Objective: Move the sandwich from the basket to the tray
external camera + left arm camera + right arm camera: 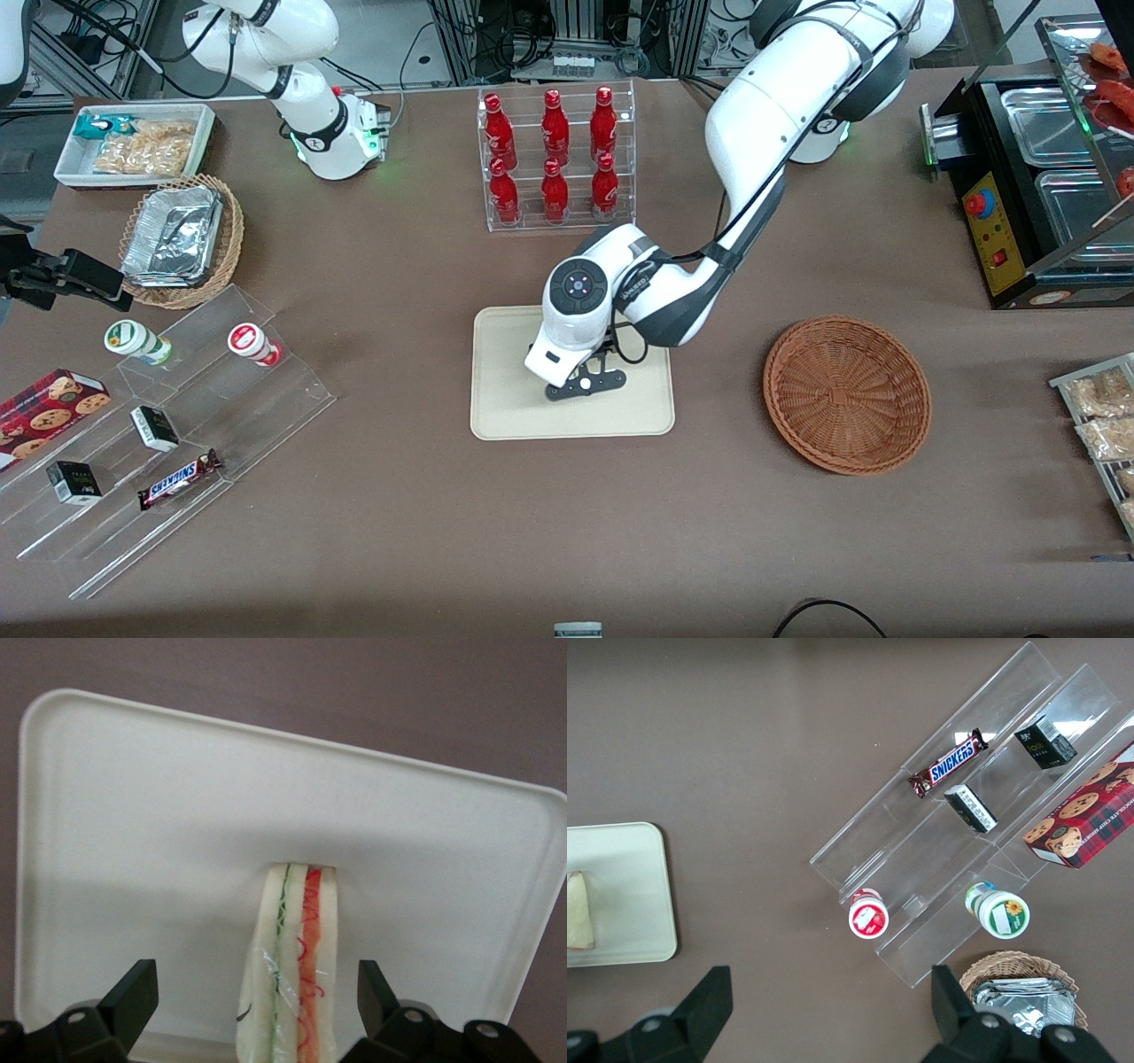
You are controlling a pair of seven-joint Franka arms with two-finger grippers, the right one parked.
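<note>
The sandwich [297, 966], a white wedge with green and red filling, stands on its edge on the cream tray [159, 833]. My left gripper [255, 979] is open, one finger on each side of the sandwich with a gap at both sides. In the front view the gripper [585, 383] is well above the tray [505, 390] and hides the sandwich. The reddish-brown wicker basket [846, 394] sits empty beside the tray, toward the working arm's end of the table. The right wrist view shows the sandwich [578, 912] on the tray [629, 895].
A clear rack of red bottles [555, 155] stands farther from the front camera than the tray. A clear stepped shelf [168, 434] with snacks, a tan basket of foil trays [182, 239] and a white snack bin [133, 142] lie toward the parked arm's end.
</note>
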